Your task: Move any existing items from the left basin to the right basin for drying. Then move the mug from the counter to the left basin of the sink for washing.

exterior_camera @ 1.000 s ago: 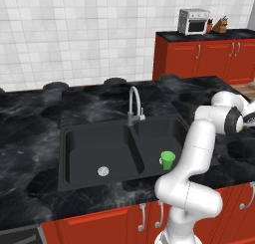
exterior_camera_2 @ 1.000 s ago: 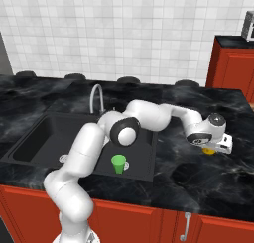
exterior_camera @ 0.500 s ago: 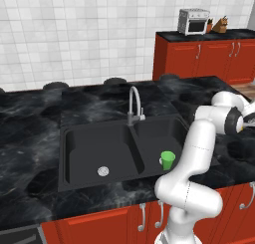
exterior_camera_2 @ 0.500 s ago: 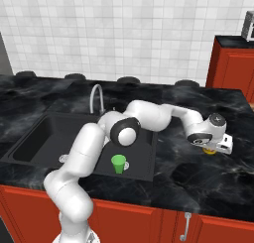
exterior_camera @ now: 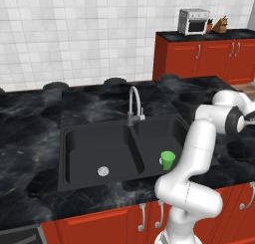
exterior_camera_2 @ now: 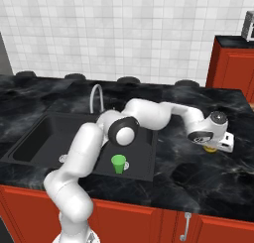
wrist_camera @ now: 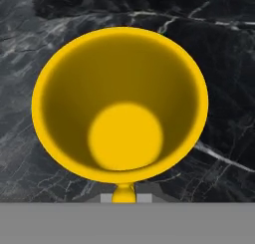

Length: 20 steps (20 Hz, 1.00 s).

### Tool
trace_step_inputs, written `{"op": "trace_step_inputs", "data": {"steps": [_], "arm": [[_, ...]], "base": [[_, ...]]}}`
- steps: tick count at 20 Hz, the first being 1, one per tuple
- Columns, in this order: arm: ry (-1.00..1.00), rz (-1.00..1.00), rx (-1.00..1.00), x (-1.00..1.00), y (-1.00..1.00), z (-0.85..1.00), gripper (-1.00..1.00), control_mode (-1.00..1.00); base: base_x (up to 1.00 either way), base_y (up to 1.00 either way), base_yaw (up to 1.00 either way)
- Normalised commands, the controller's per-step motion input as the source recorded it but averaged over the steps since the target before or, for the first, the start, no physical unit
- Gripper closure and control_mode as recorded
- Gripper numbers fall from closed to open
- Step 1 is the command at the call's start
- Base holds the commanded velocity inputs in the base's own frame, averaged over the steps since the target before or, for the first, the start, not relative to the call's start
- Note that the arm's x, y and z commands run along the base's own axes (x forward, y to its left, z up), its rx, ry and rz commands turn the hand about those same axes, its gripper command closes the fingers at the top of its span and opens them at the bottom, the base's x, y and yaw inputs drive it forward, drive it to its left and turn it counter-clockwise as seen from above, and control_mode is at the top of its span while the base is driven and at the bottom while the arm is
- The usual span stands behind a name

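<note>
The yellow mug [wrist_camera: 119,103] is held upright just off the black marble counter [exterior_camera_2: 188,177], right of the sink. The hand view looks straight down into it, with its handle [wrist_camera: 123,192] toward the bottom edge. My gripper [exterior_camera_2: 211,145] is at the mug's handle; its fingertips show on both sides, closed on the handle. The green cup [exterior_camera_2: 118,163] stands upright in the narrower right basin [exterior_camera: 154,138]. The wider left basin [exterior_camera: 94,148] shows its silver drain [exterior_camera: 103,171].
The curved silver faucet [exterior_camera: 133,103] rises behind the sink's divider. A red cabinet block [exterior_camera: 204,59] with a toaster oven [exterior_camera: 193,21] stands at the back right. Round dark stool seats line the counter's rear. The counter's right edge lies just beyond the mug.
</note>
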Motion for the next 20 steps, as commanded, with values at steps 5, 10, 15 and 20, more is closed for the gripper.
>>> {"op": "trace_step_inputs", "data": {"steps": [5, 10, 15, 20], "arm": [[-0.12, 0.0, 0.0, -0.25, 0.09, 0.49, 1.0, -1.0], [-0.09, 0.0, 0.0, -0.21, 0.31, 0.46, 1.0, -1.0], [-0.03, 0.0, -0.04, -0.22, 0.55, 0.44, 1.0, -1.0], [0.0, 0.0, -0.09, -0.19, 0.66, 0.46, 1.0, -1.0]], "base": [[0.0, 0.0, 0.0], [0.0, 0.0, 0.0], [0.0, 0.0, 0.0], [0.0, 0.0, 0.0]]}}
